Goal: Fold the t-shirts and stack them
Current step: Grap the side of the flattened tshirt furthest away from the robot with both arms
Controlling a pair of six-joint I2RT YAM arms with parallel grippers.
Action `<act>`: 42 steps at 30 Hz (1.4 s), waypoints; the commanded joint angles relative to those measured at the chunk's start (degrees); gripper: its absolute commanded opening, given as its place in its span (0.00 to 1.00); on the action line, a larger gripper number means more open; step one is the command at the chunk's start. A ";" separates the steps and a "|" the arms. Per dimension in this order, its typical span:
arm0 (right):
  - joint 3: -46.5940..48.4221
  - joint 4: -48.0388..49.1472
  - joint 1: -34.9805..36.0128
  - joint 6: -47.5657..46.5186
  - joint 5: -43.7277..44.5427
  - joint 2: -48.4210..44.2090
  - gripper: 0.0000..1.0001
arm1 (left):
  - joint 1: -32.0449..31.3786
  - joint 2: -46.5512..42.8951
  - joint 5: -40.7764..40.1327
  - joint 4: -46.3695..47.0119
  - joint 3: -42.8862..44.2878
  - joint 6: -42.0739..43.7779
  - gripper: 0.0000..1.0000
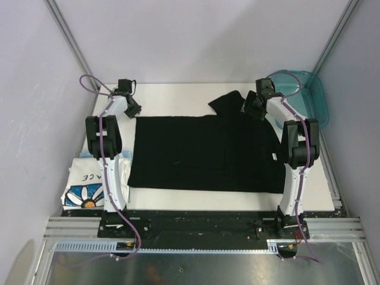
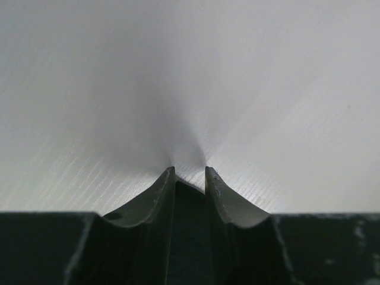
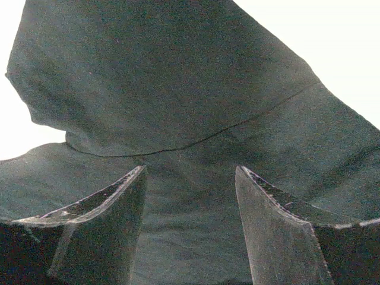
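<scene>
The black t-shirt (image 1: 202,154) lies spread flat across the middle of the white table (image 1: 178,95), with one sleeve flipped up at its far edge. My right gripper (image 1: 252,109) is open just above that sleeve; in the right wrist view (image 3: 190,169) black cloth (image 3: 178,89) fills the space under and between the fingers. My left gripper (image 1: 132,109) is right at the shirt's far left corner. In the left wrist view (image 2: 190,169) its jaws are almost together, with the black shirt's corner between them. The white daisy t-shirt (image 1: 83,184) lies folded at the near left, partly hidden by the left arm.
A teal translucent bin (image 1: 304,95) stands at the far right corner, behind the right arm. Grey walls enclose the table on three sides. A metal rail (image 1: 202,228) runs along the near edge by the arm bases.
</scene>
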 commanded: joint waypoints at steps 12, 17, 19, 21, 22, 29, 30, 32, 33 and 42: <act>1.53 0.03 -0.79 -1.09 -0.24 -0.68 0.65 | -1.17 -0.68 -1.08 -2.40 -1.80 2.23 0.30; 1.03 0.12 -1.19 -1.21 -0.45 -1.04 0.65 | -1.21 -0.88 -1.45 -2.84 -2.20 2.50 0.29; 0.89 0.25 -1.25 -1.21 -0.59 -1.09 0.65 | -1.21 -0.99 -1.61 -2.93 -2.36 2.55 0.29; 0.72 0.35 -1.33 -1.21 -0.66 -1.14 0.65 | -1.21 -1.11 -1.74 -3.05 -2.44 2.74 0.29; 0.59 0.38 -1.34 -1.21 -0.69 -1.17 0.65 | -1.21 -1.13 -1.82 -3.11 -2.49 2.85 0.29; 0.09 0.66 -1.53 -1.18 -1.04 -1.26 0.65 | -1.21 -1.53 -2.11 -3.54 -2.99 3.81 0.30; 0.01 0.71 -1.58 -1.15 -1.10 -1.31 0.65 | -1.21 -1.60 -2.14 -3.62 -3.07 3.95 0.30; -0.22 0.83 -1.63 -1.13 -1.19 -1.44 0.65 | -1.17 -1.76 -2.29 -3.79 -3.37 4.17 0.30; -0.32 0.88 -1.67 -1.13 -1.22 -1.49 0.65 | -1.19 -1.89 -2.31 -3.83 -3.52 4.26 0.30; -1.37 1.46 -1.89 -1.15 -1.54 -2.29 0.65 | -3.21 -2.69 -2.51 -4.28 -4.39 5.18 0.29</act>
